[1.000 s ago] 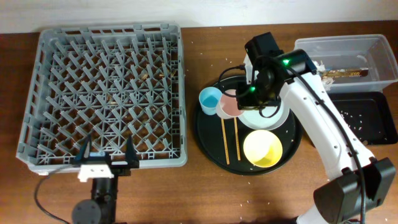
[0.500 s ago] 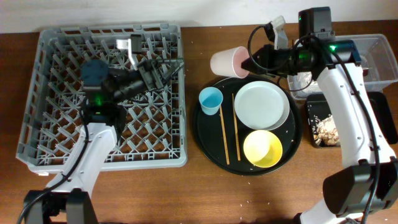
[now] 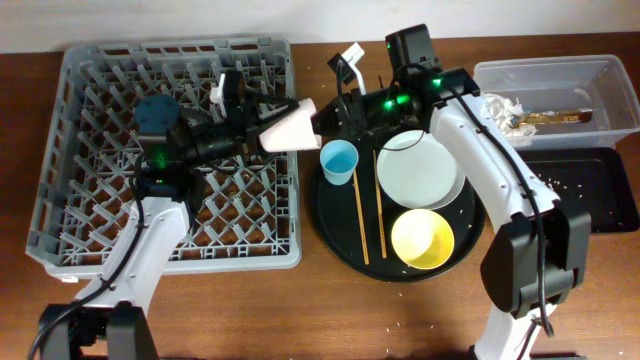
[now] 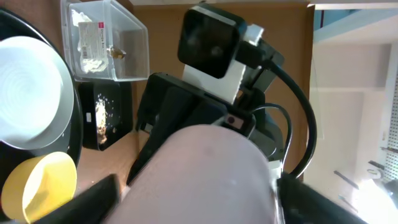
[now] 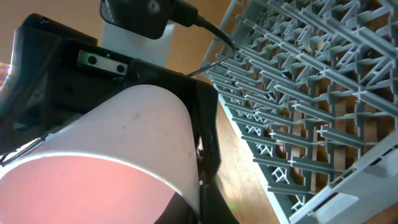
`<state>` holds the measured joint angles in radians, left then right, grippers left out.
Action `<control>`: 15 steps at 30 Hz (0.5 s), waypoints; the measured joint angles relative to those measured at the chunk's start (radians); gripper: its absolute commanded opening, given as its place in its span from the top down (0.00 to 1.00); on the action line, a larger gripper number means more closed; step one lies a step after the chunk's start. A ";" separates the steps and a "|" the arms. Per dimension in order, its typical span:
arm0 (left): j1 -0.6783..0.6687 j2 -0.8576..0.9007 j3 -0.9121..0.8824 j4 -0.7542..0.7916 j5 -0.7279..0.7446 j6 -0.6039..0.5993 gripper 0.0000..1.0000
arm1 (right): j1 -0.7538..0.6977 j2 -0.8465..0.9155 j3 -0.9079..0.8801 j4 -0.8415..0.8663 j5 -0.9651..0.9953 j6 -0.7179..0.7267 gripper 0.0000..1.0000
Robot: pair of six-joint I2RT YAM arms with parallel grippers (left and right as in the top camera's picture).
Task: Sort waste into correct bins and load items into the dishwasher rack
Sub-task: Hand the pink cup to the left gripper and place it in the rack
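Note:
The small pink cup [image 3: 290, 128] hangs on its side over the right edge of the grey dishwasher rack [image 3: 90, 200]. My left gripper [image 3: 262, 135] is starting to close round its narrow base; in the left wrist view the cup [image 4: 205, 180] fills the gap between the fingers. My right gripper [image 3: 325, 118] pinches its rim, with the pink inside showing in the right wrist view [image 5: 93, 186]. The light-blue cup [image 3: 338, 160], white plate [image 3: 420, 170], yellow bowl [image 3: 422, 238] and two chopsticks [image 3: 361, 225] lie on the round black tray.
The round black tray [image 3: 330, 230] sits right of the rack. The clear tub [image 3: 600, 75] at the far right holds white tissue [image 3: 500, 108] and the brown-and-gold wrapper [image 3: 555, 118]. The black rectangular tray [image 3: 600, 200] below it holds crumbs.
My right gripper has carried the pink cup left from above the round tray to the rack's edge. My left gripper has reached right and started to close round the cup's base.

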<state>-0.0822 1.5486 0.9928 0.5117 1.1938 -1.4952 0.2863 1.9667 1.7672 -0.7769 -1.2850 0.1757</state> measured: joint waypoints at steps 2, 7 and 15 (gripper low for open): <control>0.001 0.000 0.000 0.005 0.003 0.001 0.50 | -0.002 0.000 0.000 -0.003 -0.026 0.004 0.96; 0.001 0.000 0.000 0.007 0.004 -0.001 0.52 | -0.011 0.000 0.000 -0.004 -0.032 0.003 0.96; 0.074 0.000 0.001 0.005 0.055 0.080 0.65 | -0.137 0.002 0.000 -0.003 0.031 -0.003 0.26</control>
<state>-0.0078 1.5490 0.9939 0.5167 1.2488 -1.4151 0.1497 1.9682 1.7672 -0.7799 -1.2541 0.1722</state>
